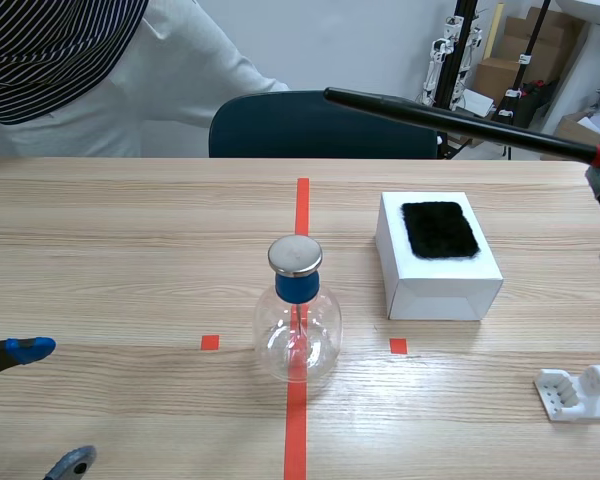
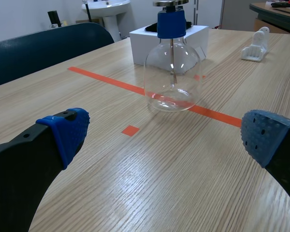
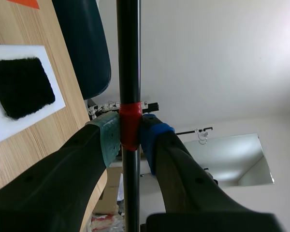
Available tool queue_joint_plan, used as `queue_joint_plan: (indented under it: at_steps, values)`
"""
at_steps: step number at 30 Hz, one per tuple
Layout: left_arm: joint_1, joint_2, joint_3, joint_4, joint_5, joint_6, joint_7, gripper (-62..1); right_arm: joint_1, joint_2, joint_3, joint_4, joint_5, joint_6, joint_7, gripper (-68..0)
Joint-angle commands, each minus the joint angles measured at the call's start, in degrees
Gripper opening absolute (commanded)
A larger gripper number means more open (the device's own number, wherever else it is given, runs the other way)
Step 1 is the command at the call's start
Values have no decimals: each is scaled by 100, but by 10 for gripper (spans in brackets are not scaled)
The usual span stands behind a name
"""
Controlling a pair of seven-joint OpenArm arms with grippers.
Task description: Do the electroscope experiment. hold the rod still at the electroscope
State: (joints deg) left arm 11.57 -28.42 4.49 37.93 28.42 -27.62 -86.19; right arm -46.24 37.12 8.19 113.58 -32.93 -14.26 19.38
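Observation:
The electroscope [image 1: 297, 312] is a clear glass flask with a blue neck and a flat metal cap, standing on the red tape line at the table's middle. It also shows ahead of my open left gripper [image 2: 164, 140], a short way off, as the flask [image 2: 172, 67]. My left gripper [image 1: 40, 405] rests low at the near left corner with nothing in it. My right gripper [image 3: 130, 133] is shut on a long black rod [image 3: 128, 58] at its red band. In the scene view the rod [image 1: 450, 120] hangs raised over the white box, its tip well above and to the right of the electroscope's cap.
A white box [image 1: 438, 290] with a black fur patch [image 1: 439, 229] on top stands right of the flask. A small white stand [image 1: 578, 392] lies at the near right. A person in a white top [image 1: 110, 80] sits across the table beside a dark chair [image 1: 320, 125].

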Motion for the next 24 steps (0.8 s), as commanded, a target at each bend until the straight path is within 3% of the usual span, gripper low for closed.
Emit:
queue_joint_plan:
  at_steps: [1,24]
  values:
    - [-15,-33,0,76,-72,-9,-284,14,68,33,42,90,44,-17,33,-676]
    - [-15,-33,0,76,-72,-9,-284,14,129,35,44,90,170,17,-66,-676]
